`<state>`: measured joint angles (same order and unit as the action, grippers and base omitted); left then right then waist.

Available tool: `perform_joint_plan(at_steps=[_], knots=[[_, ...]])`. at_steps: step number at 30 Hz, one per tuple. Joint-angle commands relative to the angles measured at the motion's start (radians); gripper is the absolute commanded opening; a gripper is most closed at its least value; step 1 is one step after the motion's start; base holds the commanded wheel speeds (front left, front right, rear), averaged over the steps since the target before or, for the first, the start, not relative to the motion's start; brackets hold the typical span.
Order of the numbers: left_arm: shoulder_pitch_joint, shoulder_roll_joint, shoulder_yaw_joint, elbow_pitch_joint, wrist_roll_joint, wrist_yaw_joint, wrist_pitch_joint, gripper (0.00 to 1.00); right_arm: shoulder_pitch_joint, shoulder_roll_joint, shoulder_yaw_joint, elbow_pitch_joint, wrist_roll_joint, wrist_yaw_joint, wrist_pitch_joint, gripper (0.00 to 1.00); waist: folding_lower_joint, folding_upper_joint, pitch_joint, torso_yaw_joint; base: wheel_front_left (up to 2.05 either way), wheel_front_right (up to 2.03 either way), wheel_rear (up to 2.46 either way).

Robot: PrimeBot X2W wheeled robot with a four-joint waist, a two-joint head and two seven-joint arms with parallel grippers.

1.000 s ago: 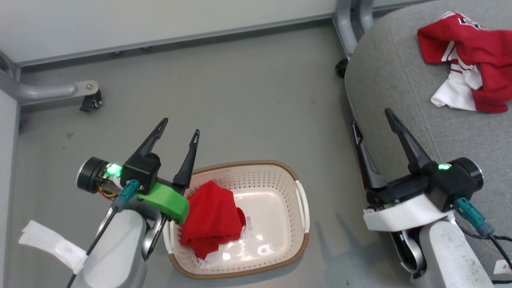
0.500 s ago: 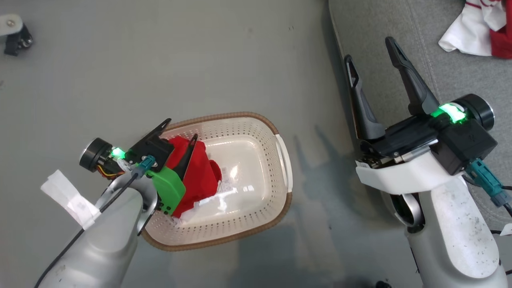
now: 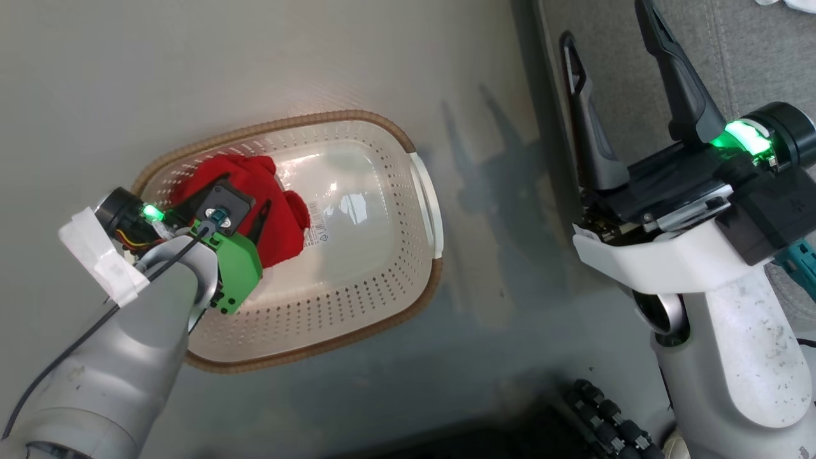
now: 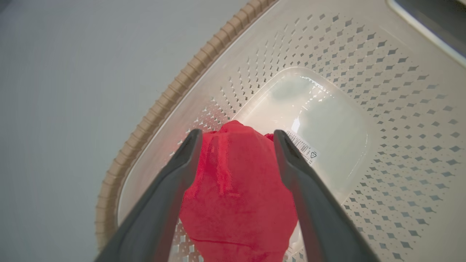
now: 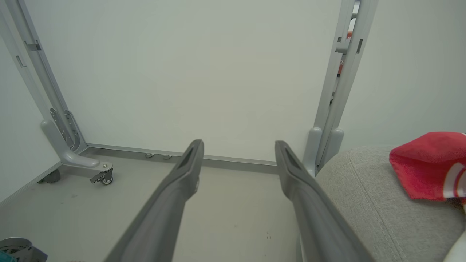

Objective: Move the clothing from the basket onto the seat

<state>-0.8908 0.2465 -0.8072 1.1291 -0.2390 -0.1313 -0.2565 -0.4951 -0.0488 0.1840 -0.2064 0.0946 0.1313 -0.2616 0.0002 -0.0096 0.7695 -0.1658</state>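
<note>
Grey floor (image 3: 319,64) carries the oval cream perforated plastic basket (image 3: 382,255), where the left pincer (image 4: 236,133), released, straddles the red fabric garment (image 4: 236,189) at its frame-left end, ready to clench and lift, while the right pincer (image 3: 605,22) hangs released by the grey upholstered seat (image 3: 752,64) at upper right.

The head camera is tipping downward, so the whole head view is sliding: the basket (image 3: 363,287) is drifting from lower centre toward the left middle, and the seat (image 3: 752,64) is shrinking into the upper right corner. Relative to the basket, the left gripper (image 4: 237,134) is dropping from over the rim into the tub, its spread fingers now straddling the red garment (image 4: 236,189). The right gripper (image 3: 605,29) is looming larger at upper right. A dark ribbed part (image 3: 605,421) is entering at the bottom edge.
</note>
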Motion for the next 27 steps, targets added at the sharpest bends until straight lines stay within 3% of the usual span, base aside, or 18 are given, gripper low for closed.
perform_joint_plan(at_steps=[1,9,25,26,27], knots=[[-0.036,0.009,-0.01,0.022,-0.01,0.002,0.005,1.0,-0.017,-0.001,-0.001,-0.011,0.004,-0.001,-0.003,1.0,-0.0002,0.0096,0.092,-0.039,0.0,0.0,0.0],[-0.112,0.012,-0.09,0.12,-0.02,0.001,0.092,1.0,-0.022,-0.001,-0.013,-0.05,0.005,-0.001,-0.003,1.0,-0.0002,0.0096,0.163,-0.046,0.0,0.0,0.0],[-0.174,-0.017,-0.18,0.159,0.024,0.008,0.34,1.0,0.016,-0.001,-0.027,-0.135,-0.038,-0.001,-0.003,1.0,-0.0002,0.0096,0.233,-0.04,0.0,0.0,0.0],[-0.173,-0.024,-0.185,0.159,0.027,0.009,0.349,0.75,0.017,-0.001,-0.028,-0.138,-0.039,-0.001,-0.003,1.0,-0.0002,0.0096,0.233,-0.038,0.0,0.0,0.0],[-0.174,-0.032,-0.186,0.159,0.025,0.013,0.348,0.16,0.019,-0.001,-0.03,-0.14,-0.043,-0.001,-0.003,1.0,-0.0002,0.0096,0.234,-0.036,0.0,0.0,0.0]])
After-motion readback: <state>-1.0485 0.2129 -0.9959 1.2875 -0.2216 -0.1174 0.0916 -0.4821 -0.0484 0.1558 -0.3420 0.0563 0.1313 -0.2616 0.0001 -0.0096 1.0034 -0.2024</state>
